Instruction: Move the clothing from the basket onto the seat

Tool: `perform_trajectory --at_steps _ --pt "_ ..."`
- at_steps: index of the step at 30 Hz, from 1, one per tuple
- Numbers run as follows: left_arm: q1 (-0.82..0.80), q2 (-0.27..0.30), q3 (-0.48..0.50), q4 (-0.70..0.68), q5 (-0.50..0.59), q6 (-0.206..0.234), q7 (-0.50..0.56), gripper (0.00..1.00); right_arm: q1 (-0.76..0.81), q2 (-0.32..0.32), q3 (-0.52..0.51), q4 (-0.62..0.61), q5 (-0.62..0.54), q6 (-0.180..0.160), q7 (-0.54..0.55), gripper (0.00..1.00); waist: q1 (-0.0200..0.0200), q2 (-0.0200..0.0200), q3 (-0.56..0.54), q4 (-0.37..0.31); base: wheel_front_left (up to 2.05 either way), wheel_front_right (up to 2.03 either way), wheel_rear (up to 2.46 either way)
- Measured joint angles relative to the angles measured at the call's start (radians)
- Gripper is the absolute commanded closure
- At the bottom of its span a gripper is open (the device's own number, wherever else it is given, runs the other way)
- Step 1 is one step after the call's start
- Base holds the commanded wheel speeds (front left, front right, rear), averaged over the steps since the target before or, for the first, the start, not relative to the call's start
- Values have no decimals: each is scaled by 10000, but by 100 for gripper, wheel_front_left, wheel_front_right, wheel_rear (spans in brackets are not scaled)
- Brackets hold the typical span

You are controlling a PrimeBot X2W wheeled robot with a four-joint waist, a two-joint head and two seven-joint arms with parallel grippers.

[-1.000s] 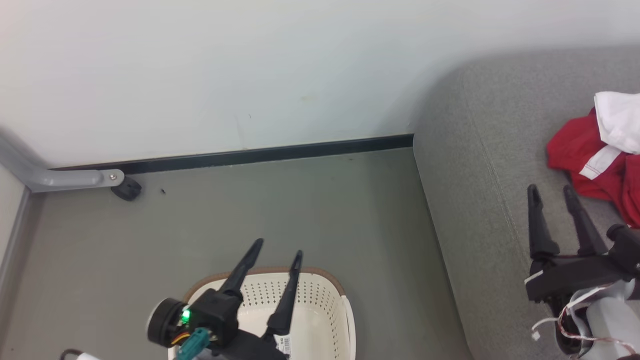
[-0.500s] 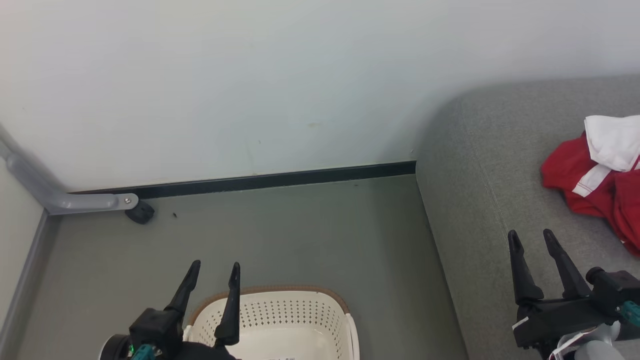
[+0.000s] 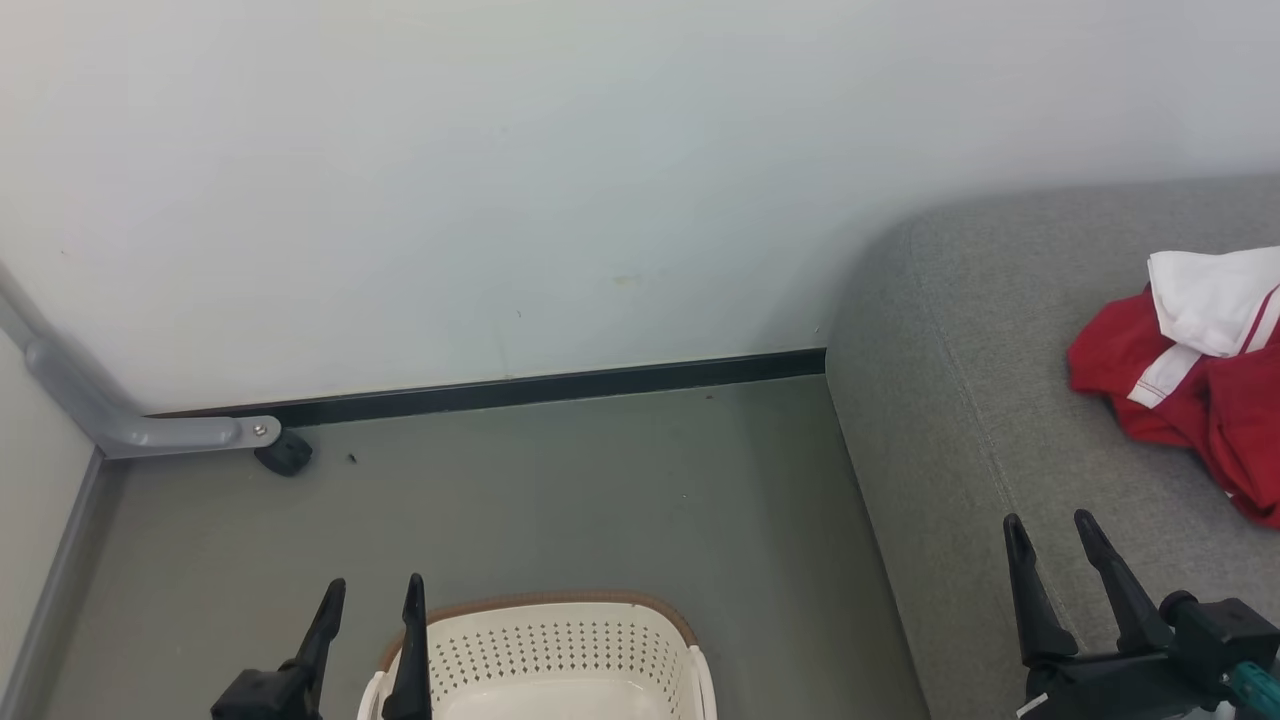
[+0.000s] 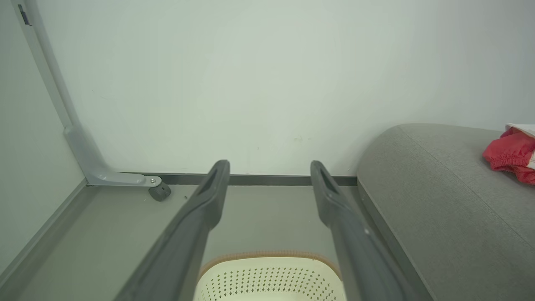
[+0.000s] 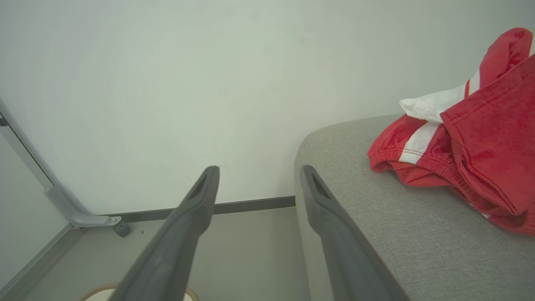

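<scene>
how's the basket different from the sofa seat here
The basket is cream-white perforated plastic with a brown rim; the seat is grey woven fabric. The basket is much the smaller of the two. The seat bears the red and white clothing, while the part of the basket's inside in view is bare. Both have rounded corners and stand on the grey floor.

The grey seat (image 3: pixel 980 420) bears the clothing (image 3: pixel 1200 410); the floor (image 3: pixel 600 480) bears the basket (image 3: pixel 560 655).
</scene>
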Motion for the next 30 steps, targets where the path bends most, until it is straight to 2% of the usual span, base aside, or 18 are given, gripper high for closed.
perform_trajectory --at_steps 12,30 --pt "290 -138 314 215 0 6 -215 0 515 -23 -75 -587 -8 -238 0 0 2 2 -122 15 0 0 0" --pt "304 -280 456 330 2 8 -341 0 704 -84 -111 -1112 -79 -347 138 0 2 2 -124 57 0 0 0"
